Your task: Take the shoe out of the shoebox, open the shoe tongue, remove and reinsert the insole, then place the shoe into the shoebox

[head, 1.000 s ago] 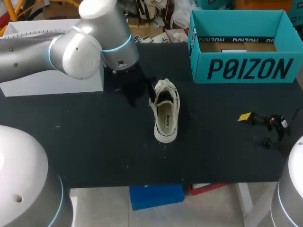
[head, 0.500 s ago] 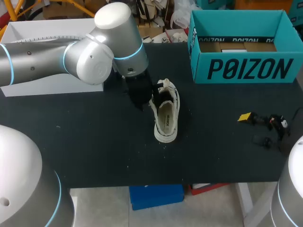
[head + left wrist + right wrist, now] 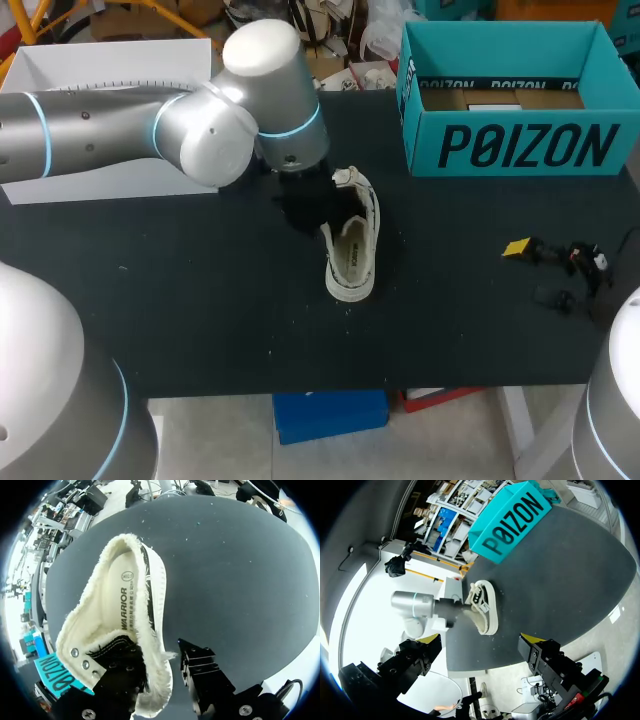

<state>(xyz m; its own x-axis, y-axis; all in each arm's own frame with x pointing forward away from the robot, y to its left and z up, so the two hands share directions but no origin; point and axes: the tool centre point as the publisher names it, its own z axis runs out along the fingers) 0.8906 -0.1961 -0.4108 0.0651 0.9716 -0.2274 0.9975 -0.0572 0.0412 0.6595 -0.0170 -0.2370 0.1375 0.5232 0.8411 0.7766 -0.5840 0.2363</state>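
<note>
Left gripper (image 3: 162, 667) closing, now straddles the shoe (image 3: 107, 605) sidewall after sliding in; looks poised to pull it open.

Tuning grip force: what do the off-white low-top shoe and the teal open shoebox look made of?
Off-white low-top shoe: likely canvas, matte; frayed threads along the collar, metal-looking eyelets.
Teal open shoebox: probably cardboard, matte printed; thin flat walls, brown inside.
</note>
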